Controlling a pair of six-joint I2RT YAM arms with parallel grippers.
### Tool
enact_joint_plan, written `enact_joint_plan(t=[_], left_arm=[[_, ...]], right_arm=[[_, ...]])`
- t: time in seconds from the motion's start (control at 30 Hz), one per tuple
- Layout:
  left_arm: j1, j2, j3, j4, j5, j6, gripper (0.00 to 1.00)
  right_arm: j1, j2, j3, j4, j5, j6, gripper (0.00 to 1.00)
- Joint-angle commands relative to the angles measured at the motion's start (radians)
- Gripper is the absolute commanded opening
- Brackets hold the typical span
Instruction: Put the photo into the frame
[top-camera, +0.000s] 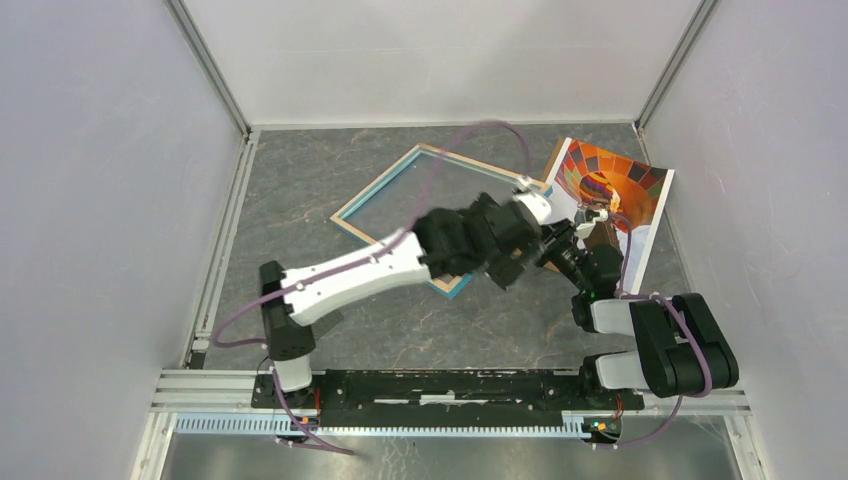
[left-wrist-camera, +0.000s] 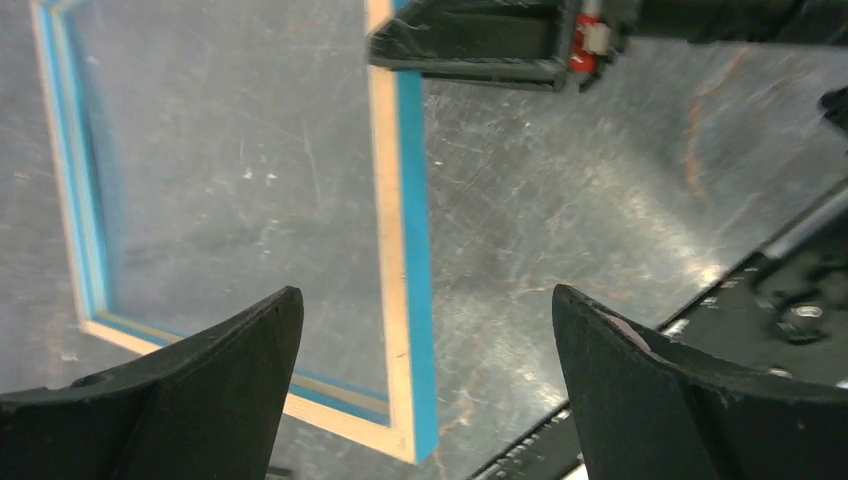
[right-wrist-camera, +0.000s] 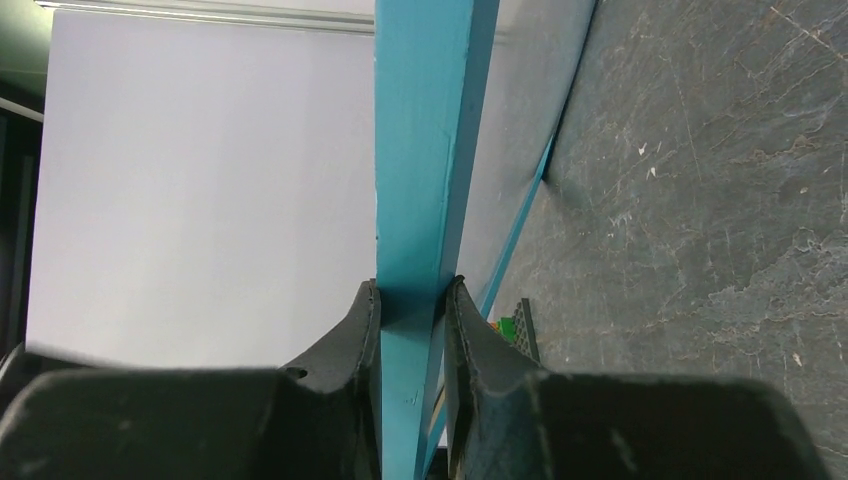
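Observation:
The frame (top-camera: 378, 182), light wood with a bright blue side, is at the middle back of the table; my arms hide its near right side. My right gripper (top-camera: 562, 250) is shut on that blue edge (right-wrist-camera: 430, 120), which runs up between its jaws (right-wrist-camera: 412, 290). My left gripper (top-camera: 488, 250) hovers well above the same side, wide open (left-wrist-camera: 425, 300) with nothing held. The frame's rail and near corner (left-wrist-camera: 400, 250) show between its fingers, below them. The photo (top-camera: 625, 185), a balloon print, leans at the back right behind both grippers.
White enclosure walls close in the left (top-camera: 100, 200), back and right sides. A metal rail (top-camera: 450, 385) with the arm bases runs along the near edge. Purple cable (top-camera: 480, 135) loops over the frame. Grey marbled table (top-camera: 300, 170) shows to the left.

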Motion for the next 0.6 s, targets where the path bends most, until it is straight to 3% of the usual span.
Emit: enact_joint_plan(t=[0.0, 0.1, 0.2, 0.33, 0.57], left_arm=[[0.201, -0.109, 0.024, -0.053, 0.321, -0.179, 1.0], [0.338, -0.166, -0.096, 0.059, 0.533, -0.249, 1.0], [0.454, -0.247, -0.258, 0.241, 0.749, -0.333, 1.0], [0.523, -0.309, -0.354, 0.336, 0.778, -0.393, 1.0], [0.6, -0.489, -0.622, 0.448, 0.752, -0.522, 1.0]], right_arm=[[0.004, -0.021, 0.005, 0.152, -0.026, -0.029, 0.07], [0.004, -0.014, -0.001, 0.174, -0.038, -0.04, 0.09], [0.003, 0.007, -0.004, 0.233, -0.044, -0.032, 0.25], [0.003, 0.057, 0.002, 0.319, -0.035, -0.029, 0.5], [0.016, 0.144, 0.044, 0.397, -0.028, 0.0, 0.56]])
